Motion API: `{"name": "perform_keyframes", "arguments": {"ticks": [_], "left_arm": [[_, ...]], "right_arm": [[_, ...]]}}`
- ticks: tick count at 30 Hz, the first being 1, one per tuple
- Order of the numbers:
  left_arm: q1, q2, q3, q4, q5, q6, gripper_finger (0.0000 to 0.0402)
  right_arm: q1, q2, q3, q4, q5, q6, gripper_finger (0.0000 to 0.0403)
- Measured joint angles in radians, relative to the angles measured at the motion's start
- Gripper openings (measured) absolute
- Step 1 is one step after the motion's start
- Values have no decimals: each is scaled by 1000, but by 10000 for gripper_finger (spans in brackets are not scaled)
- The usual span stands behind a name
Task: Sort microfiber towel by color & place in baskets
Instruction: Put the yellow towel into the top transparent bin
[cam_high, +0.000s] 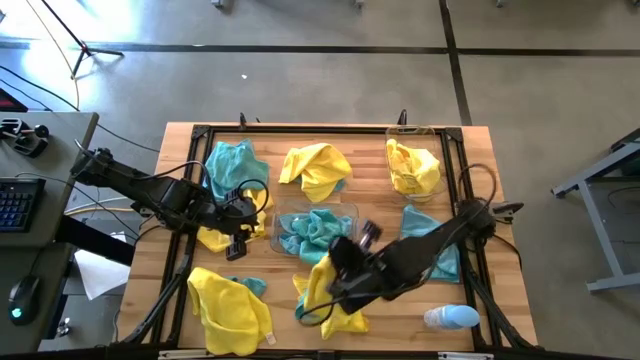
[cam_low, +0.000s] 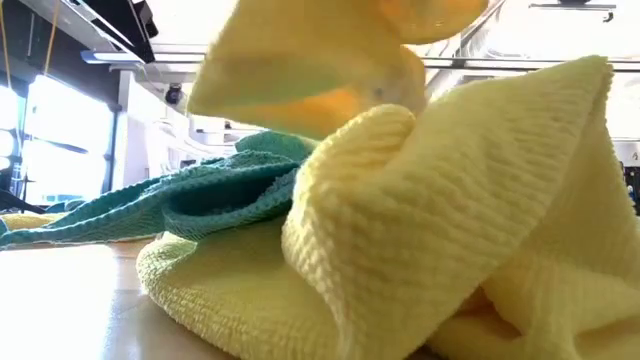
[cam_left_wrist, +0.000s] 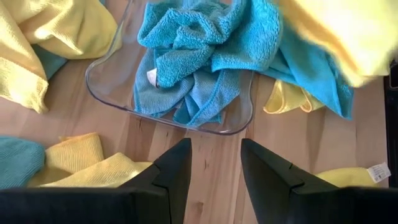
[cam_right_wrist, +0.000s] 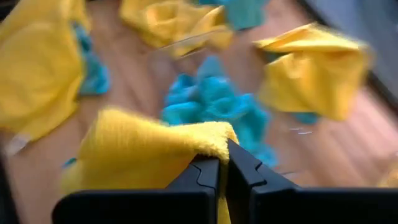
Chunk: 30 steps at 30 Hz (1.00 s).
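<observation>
Yellow and teal towels lie scattered over the wooden table. A clear basket (cam_high: 352, 212) at the table's middle holds teal towels (cam_left_wrist: 193, 59); a second basket (cam_high: 432, 133) at the far right corner holds yellow towels (cam_high: 412, 168). My right gripper (cam_right_wrist: 222, 163) is shut on a yellow towel (cam_high: 322, 290) just near of the middle basket. My left gripper (cam_left_wrist: 216, 149) is open and hovers over bare wood left of that basket, touching nothing. In the low view, a yellow towel (cam_low: 480, 230) fills the foreground, with a teal one lying partly on it. My right gripper pinches a bunched fold of the yellow towel (cam_right_wrist: 208, 138) between its two fingers. The rest of the cloth (cam_right_wrist: 130, 152) spreads away from the fingertips. In the high view its lower part (cam_high: 340, 318) hangs in the air above another yellow towel.
Loose towels: teal (cam_high: 235, 165) and yellow (cam_high: 315, 170) at the far side, yellow (cam_high: 230, 310) at the near left, teal (cam_high: 430, 245) under the right arm. A pale bottle (cam_high: 450, 318) lies at the near right corner. A black frame (cam_high: 300, 130) rims the table.
</observation>
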Motion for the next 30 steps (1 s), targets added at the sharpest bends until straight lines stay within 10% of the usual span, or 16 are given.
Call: {"name": "perform_keyframes", "arguments": {"ticks": [13, 30], "left_arm": [[0, 0, 0, 109, -64, -1, 129], [117, 0, 0, 338, -205, -1, 129]], "right_arm": [[-91, -439, -369, -115, 370, 2, 1], [-563, -1090, -934, 184, 345, -644, 0]]}}
